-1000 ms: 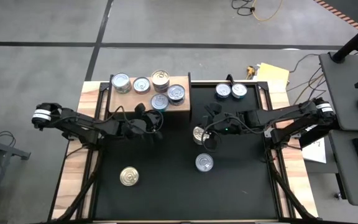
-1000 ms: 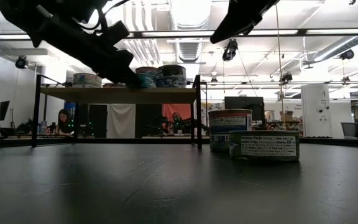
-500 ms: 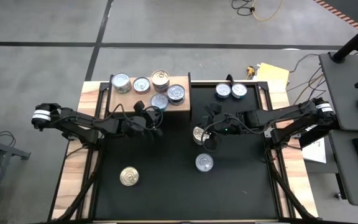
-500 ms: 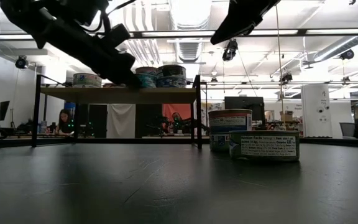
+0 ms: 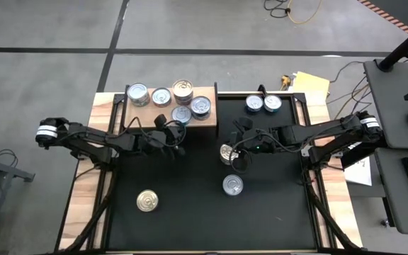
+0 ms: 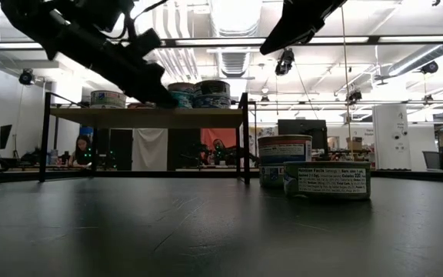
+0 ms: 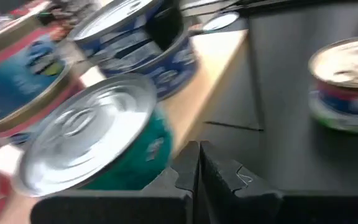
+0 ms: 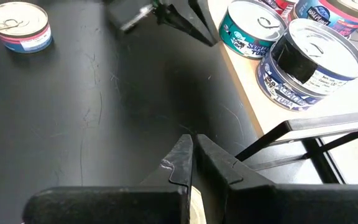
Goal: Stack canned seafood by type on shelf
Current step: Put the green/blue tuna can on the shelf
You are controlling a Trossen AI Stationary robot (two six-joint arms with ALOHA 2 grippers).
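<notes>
A: Tins, some stacked in twos, stand in five spots on the shelf [image 5: 169,106], which sits at the table's [image 5: 190,219] far edge, toward its left corner. How are they arranged?

B: Three along the shelf's far edge: a silver-topped tin [image 5: 138,93] at the left end, another silver one [image 5: 161,95], then a gold-topped stack [image 5: 183,89]. Two more stand by the near edge: a teal-sided tin [image 5: 181,115] and a dark blue stack [image 5: 200,106] at the shelf's right end.

A: And off the shelf?

B: Two blue-topped tins [image 5: 263,103] side by side near the table's far right corner; a gold tin [image 5: 227,153] near the table's middle; a silver tin [image 5: 233,185] closer to the near edge; and a lone gold tin [image 5: 146,200] toward the near left.

A: Where is the left gripper [image 5: 176,142]?

B: Just off the shelf's near edge, beside the teal-sided tin [image 7: 98,140], its fingers pressed together on nothing.

A: The right gripper [image 5: 234,157]?

B: Above the gold tin near the table's middle, fingers [image 8: 182,158] likewise clenched and empty. Its wrist view looks across the dark tabletop to the shelf's near right corner.
</notes>
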